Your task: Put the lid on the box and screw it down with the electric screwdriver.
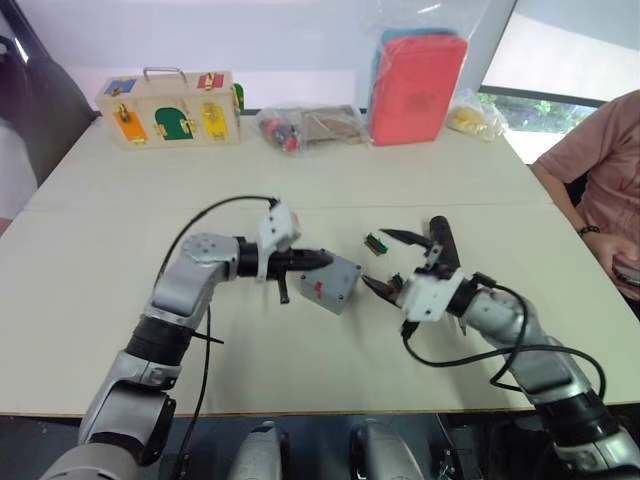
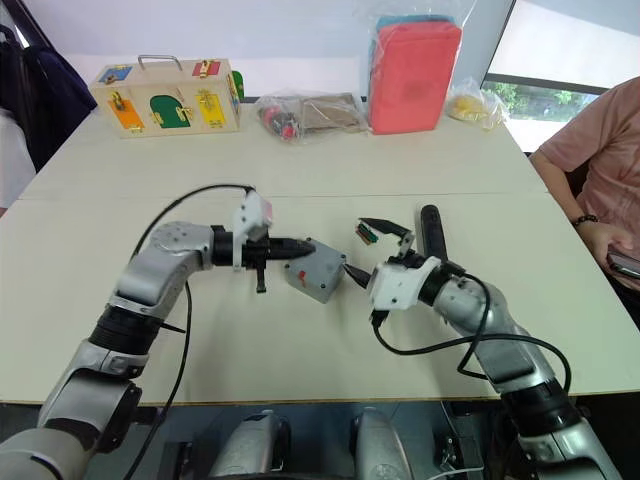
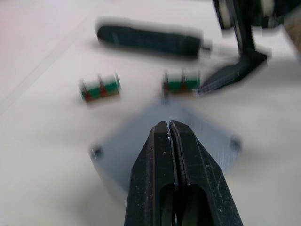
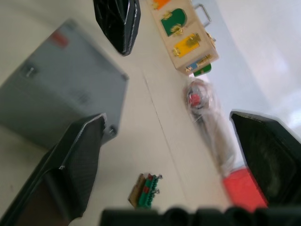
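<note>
here the tabletop [image 1: 120, 300] has wide bare room at 9 o'clock and toward its near edge at 6 o'clock, while the far edge at 12 o'clock carries a wooden latch box [image 1: 168, 107], clear bags [image 1: 310, 126] and a red case [image 1: 417, 85]. a person [image 1: 610, 180] sits at the 3 o'clock edge.

the box [image 1: 330, 283] sits near the middle of the tabletop, tilted, a grey square with screw holes at its corners and a small red mark on the side facing 6 o'clock. whether the lid is on it i cannot tell. the left gripper [image 1: 318, 259] reaches in from 9 o'clock, its fingers [image 3: 175, 155] pressed together with nothing between them, tips over the box's top face. the right gripper [image 1: 395, 262] sits just at 3 o'clock of the box, its fingers spread wide and empty. the electric screwdriver [image 1: 441, 242], black and pen-shaped, lies flat just beyond the right gripper. two small green connector pieces [image 3: 99, 88] lie near it, one at 1 to 2 o'clock of the box, the other at 3 o'clock.
</note>
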### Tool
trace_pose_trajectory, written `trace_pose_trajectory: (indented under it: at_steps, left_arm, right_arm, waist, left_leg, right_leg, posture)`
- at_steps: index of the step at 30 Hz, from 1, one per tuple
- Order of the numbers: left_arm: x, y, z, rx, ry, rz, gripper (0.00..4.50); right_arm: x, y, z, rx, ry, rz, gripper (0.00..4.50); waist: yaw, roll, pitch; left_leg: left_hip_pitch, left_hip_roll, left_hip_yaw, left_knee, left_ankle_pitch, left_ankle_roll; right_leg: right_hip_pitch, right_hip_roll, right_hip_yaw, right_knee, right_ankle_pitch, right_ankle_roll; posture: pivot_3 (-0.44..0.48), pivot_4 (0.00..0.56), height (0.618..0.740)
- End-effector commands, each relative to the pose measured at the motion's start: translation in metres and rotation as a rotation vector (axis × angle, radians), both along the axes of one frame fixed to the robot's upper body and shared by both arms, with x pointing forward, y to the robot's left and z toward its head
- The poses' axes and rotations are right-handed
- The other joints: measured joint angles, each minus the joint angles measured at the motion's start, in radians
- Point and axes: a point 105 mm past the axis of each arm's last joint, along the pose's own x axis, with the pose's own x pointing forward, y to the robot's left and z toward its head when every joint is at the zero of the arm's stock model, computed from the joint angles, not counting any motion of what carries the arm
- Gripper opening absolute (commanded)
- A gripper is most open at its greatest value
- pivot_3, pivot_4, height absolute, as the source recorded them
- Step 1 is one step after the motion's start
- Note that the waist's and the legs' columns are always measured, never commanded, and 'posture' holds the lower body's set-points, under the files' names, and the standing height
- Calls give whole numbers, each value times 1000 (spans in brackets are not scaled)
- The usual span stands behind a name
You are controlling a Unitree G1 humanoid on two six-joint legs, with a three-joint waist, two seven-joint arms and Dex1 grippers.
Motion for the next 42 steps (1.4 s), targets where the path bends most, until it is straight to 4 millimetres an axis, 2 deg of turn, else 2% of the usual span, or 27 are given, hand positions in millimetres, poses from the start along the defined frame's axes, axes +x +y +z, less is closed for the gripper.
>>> trace_pose_trajectory:
  at_steps: [1,4,7,11,15,19,23,27,30,36,42]
  left_arm:
    - [-1,17,24,-24,-61,65,0]
    - [4,35,13,31,-60,139,0]
    - [8,50,-9,105,-50,202,0]
    - [7,47,-32,105,3,207,0]
    - [8,43,-49,114,27,219,0]
    - [5,35,-68,143,57,194,0]
    - [2,29,-82,166,71,173,0]
    - [0,25,-85,173,73,151,0]
    - [-9,22,-88,185,91,106,0]
    - [-25,26,-89,201,130,56,0]
    - [-32,30,-86,208,134,53,0]
  right_arm:
    - [-10,5,14,127,121,4,3817]
    - [-11,5,7,195,260,-40,2954]
    - [-8,3,-10,224,395,-111,1714]
    - [-4,1,-23,215,459,-162,145]
    - [-6,4,-33,185,489,-146,145]
    - [-10,18,-44,145,506,-95,145]
    - [-5,24,-53,130,526,-94,145]
    - [1,28,-54,137,530,-94,145]
    - [0,38,-55,141,543,-57,145]
    - [-5,55,-55,148,582,24,145]
    - [-10,64,-53,144,615,86,145]
  waist:
    - [-3,1,1]
    - [-2,2,1]
    - [0,2,1]
    - [7,2,2]
    - [18,2,2]
    - [18,2,2]
    - [17,2,2]
    - [17,2,2]
    - [18,2,2]
    - [1,2,2]
    - [-1,2,2]
  left_leg:
    - [0,0,0,0,0,0]
    - [1,0,0,0,0,0]
    - [1,0,0,-2,0,0]
    - [0,-1,0,-1,0,0]
    - [-1,-2,2,-1,0,0]
    - [-1,-2,2,-1,0,0]
    - [0,-1,2,-1,0,0]
    - [0,-1,2,-1,0,0]
    - [-1,-1,2,-1,0,0]
    - [-1,-1,1,-1,0,0]
    - [0,-1,1,-1,0,0]
  right_leg:
    - [0,0,0,0,0,0]
    - [0,1,0,0,0,0]
    - [0,1,0,0,0,-1]
    - [-1,-1,0,-1,0,-1]
    - [-1,-2,0,-2,-2,-3]
    - [-1,0,0,-2,-1,-1]
    - [-2,1,0,-1,0,-1]
    - [-2,0,0,-1,0,-1]
    - [-2,0,0,-1,0,-1]
    - [-2,0,0,-1,0,-1]
    - [-2,0,0,-1,0,-1]
  posture:
    - [0,150,730]
    - [0,150,730]
    - [0,150,730]
    - [0,150,730]
    - [0,150,730]
    - [0,150,730]
    - [0,150,730]
    - [0,150,730]
    - [0,150,730]
    - [0,150,730]
    - [0,150,730]
